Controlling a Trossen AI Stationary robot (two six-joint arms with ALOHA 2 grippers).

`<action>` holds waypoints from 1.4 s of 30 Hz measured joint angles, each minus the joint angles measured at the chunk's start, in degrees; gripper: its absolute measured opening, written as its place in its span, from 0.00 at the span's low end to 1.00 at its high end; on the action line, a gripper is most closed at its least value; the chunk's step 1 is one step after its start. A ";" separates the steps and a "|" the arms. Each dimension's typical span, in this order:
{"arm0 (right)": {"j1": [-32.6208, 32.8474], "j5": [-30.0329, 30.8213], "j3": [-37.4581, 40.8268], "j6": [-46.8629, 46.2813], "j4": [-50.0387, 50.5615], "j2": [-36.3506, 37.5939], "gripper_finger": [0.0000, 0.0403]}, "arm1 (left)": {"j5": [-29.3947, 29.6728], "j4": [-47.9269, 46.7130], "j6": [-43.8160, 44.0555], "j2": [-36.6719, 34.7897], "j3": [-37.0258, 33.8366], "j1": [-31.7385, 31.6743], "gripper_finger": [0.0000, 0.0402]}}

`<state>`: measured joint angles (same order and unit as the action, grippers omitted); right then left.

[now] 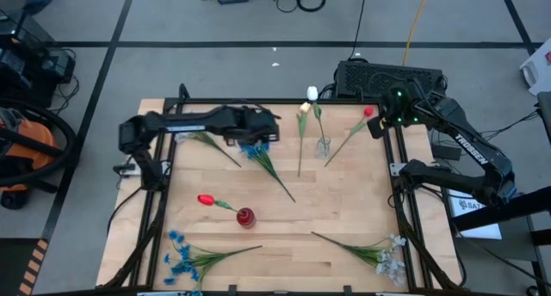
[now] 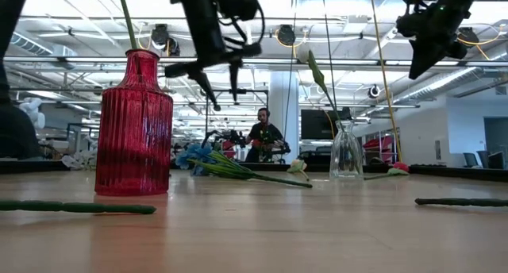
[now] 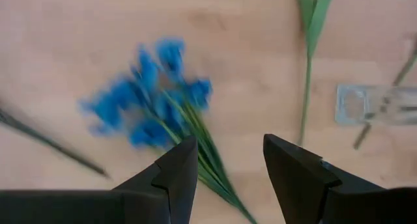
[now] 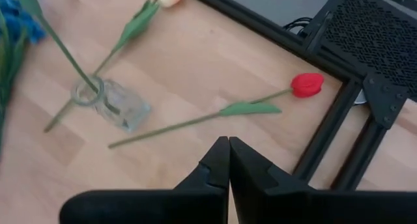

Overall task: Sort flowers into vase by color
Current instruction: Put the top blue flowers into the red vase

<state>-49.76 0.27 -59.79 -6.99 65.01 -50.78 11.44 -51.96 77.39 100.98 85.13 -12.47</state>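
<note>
Blue flowers lie on the desk directly beneath the left gripper, whose fingers are spread apart and hold nothing. Right gripper, fingers pressed together, hangs near a red tulip beside the glass vase.

In the left wrist view the blue flower cluster is smeared by blur, its petals unreadable, and its stems run under the jaws at 6 o'clock. The clear vase is cut off at 3 o'clock. In the low view the red vase loses its stem at 12 o'clock.
</note>
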 joint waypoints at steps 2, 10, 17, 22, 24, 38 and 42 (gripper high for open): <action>0.00 0.00 0.00 1.62 0.41 0.00 0.00 | -2.80 0.60 5.86 2.26 0.69 1.67 0.45; 0.00 -0.09 0.00 5.98 0.90 0.00 0.00 | -10.21 1.98 19.90 8.96 0.78 4.71 0.45; 0.00 -0.09 0.00 7.46 0.88 0.00 0.00 | -12.00 2.46 22.74 13.47 0.78 5.16 0.45; 0.00 -0.11 0.00 7.68 0.86 -0.02 0.00 | -11.99 4.16 22.74 16.00 0.77 4.22 0.45; 0.00 -0.11 0.00 7.70 0.88 -0.02 0.00 | -11.98 4.63 22.72 16.89 0.78 3.69 0.45; 0.00 -0.11 0.00 7.94 1.03 -0.02 0.00 | -12.99 4.95 10.67 20.91 1.07 0.99 0.44; 0.00 -0.11 0.00 7.67 0.86 -0.02 0.00 | -13.18 5.10 8.58 21.04 0.99 -0.20 0.36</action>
<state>-49.76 0.16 -59.79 0.68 65.87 -50.81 -1.74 -46.86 85.97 122.02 86.12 -12.67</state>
